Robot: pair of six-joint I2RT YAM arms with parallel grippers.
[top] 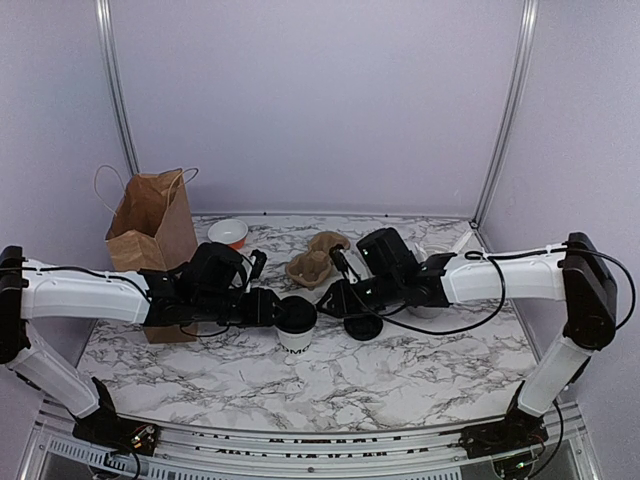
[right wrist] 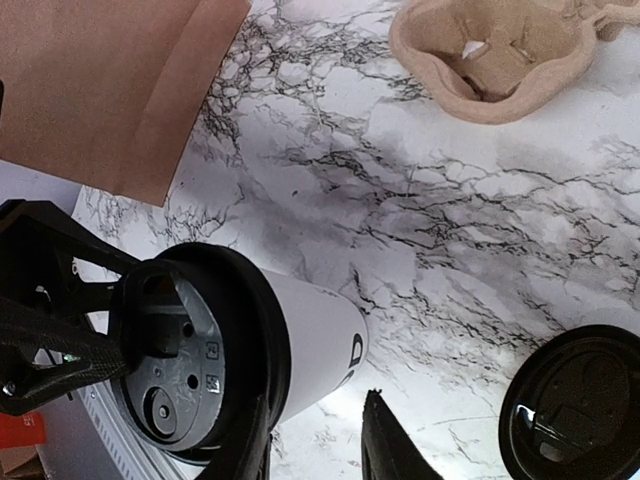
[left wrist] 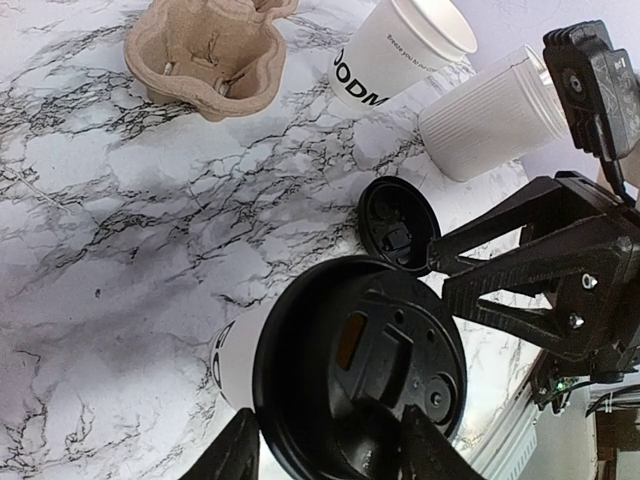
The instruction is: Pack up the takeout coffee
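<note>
One black-lidded white paper cup is next to the left gripper. Right gripper stands half-open beside it, empty.

The top external view looks down from above and behind the arm bases toward 12 o'clock, wide enough to hold the whole table. The left wrist view sits close over the cup, facing roughly 3 o'clock. The right wrist view, equally close, probably faces 9 o'clock, with the paper bag at its 11. Both wrist views share the cup and the pulp carrier.
</note>
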